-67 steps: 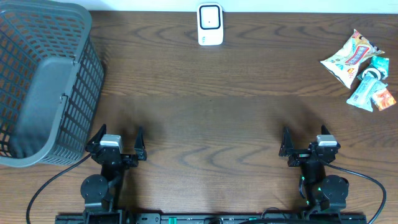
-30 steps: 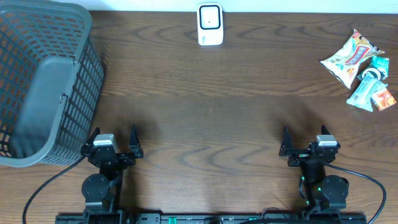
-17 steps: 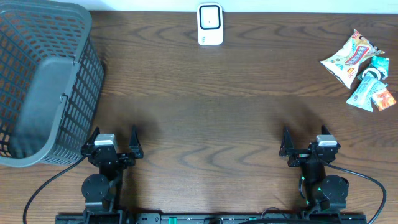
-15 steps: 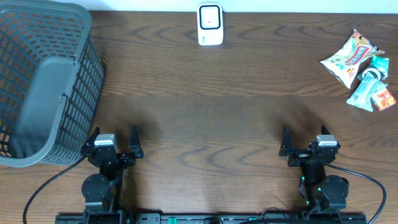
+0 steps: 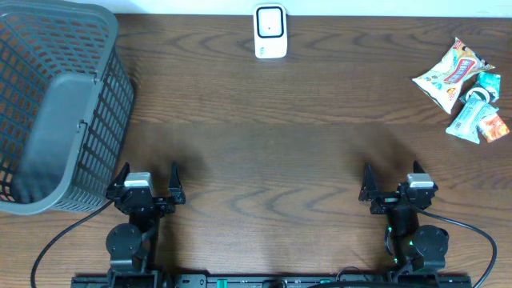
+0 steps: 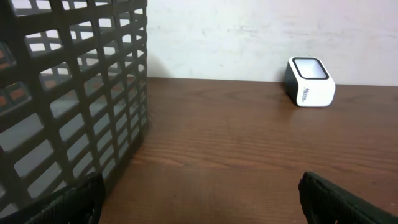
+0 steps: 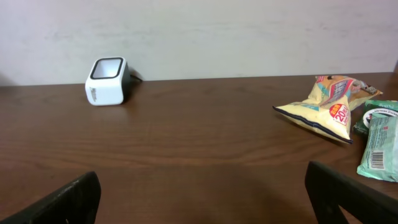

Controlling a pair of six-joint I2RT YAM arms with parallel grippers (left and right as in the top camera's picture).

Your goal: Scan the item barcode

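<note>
The items are a heap of snack packs at the far right: a yellow chip bag (image 5: 450, 74) (image 7: 320, 109) and green-wrapped packs (image 5: 478, 118) (image 7: 380, 146). A barcode can be made out on one of them. The white scanner (image 5: 270, 32) (image 6: 309, 82) (image 7: 107, 81) stands at the middle of the far edge. My left gripper (image 5: 151, 170) (image 6: 199, 202) is open near the front left, with nothing between its fingers (image 6: 68, 202). At the front right my right gripper (image 5: 391, 171) (image 7: 202, 199) is open and empty too, far from the packs.
A large dark grey mesh basket (image 5: 56, 104) (image 6: 62, 93) fills the left side, close to the left gripper. A pale wall runs behind the table's far edge. Bare brown wood lies between the grippers and the scanner.
The left gripper has swung slightly to the left since the earliest frame and barely moved after that. The right arm, scanner and packs are where they were.
</note>
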